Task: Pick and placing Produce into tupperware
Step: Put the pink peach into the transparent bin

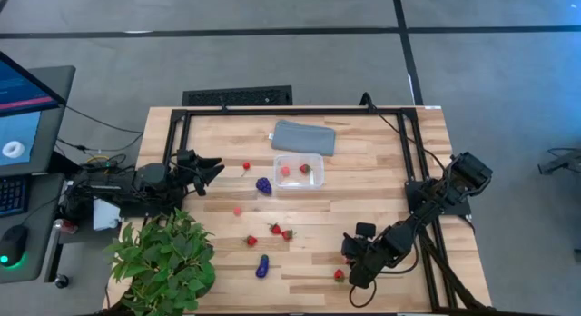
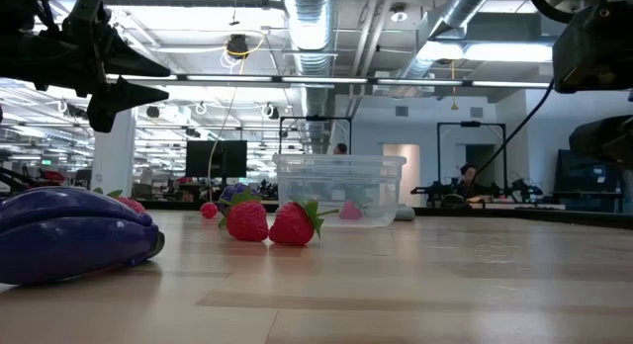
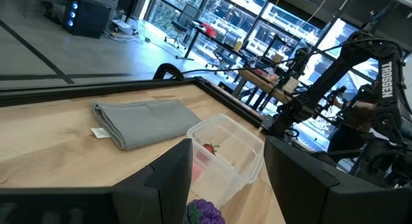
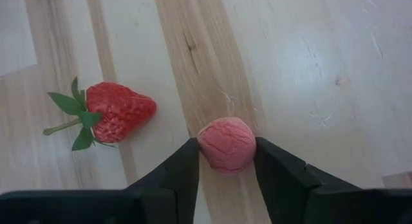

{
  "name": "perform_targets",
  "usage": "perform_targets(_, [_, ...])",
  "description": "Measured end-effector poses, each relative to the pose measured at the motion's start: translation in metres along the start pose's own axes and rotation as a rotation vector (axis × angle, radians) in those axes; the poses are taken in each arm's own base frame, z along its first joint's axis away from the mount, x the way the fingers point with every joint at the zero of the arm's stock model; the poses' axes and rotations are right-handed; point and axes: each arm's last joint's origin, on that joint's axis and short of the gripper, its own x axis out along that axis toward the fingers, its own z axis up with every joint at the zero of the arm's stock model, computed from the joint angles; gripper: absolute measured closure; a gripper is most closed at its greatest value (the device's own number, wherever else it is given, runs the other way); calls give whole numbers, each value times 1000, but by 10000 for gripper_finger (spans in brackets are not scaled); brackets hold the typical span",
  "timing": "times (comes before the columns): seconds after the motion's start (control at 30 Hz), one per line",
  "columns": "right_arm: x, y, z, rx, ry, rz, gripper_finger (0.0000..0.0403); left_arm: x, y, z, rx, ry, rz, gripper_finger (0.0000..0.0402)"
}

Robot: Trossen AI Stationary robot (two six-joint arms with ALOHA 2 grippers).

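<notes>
The clear tupperware [image 1: 298, 170] stands mid-table with a strawberry [image 1: 305, 169] and a pink bit inside it; the left wrist view shows the tupperware [image 3: 239, 161] too. Loose strawberries [image 1: 275, 229] lie on the wood, along with a purple grape bunch [image 1: 263, 184] and a second purple piece [image 1: 262, 266]. My right gripper [image 4: 226, 158] is down at the near right, shut on a pink fruit [image 4: 226, 144], with a strawberry [image 4: 116, 112] lying beside it. My left gripper [image 3: 225, 185] waits open at the table's left, facing the tupperware. My right gripper pinches the round pink fruit [image 4: 225, 137] between its two fingers, one finger [image 4: 183, 169] on each side of it. The fingers point down from above. Whether the fruit rests on the wood or is lifted, I cannot tell.
A flat grey pad [image 1: 304, 137] lies just beyond the tupperware. A leafy green plant [image 1: 163, 260] stands at the near left corner. A black frame [image 1: 290, 111] runs along the far and side edges. Bare wood [image 1: 363, 202] lies between the tupperware and my right gripper.
</notes>
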Motion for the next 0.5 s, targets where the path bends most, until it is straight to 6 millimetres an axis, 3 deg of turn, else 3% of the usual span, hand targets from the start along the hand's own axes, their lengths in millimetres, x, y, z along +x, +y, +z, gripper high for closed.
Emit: perform_targets(0.5, [0,0,0,1,1,5,251,0,0,0,0,0,0,219])
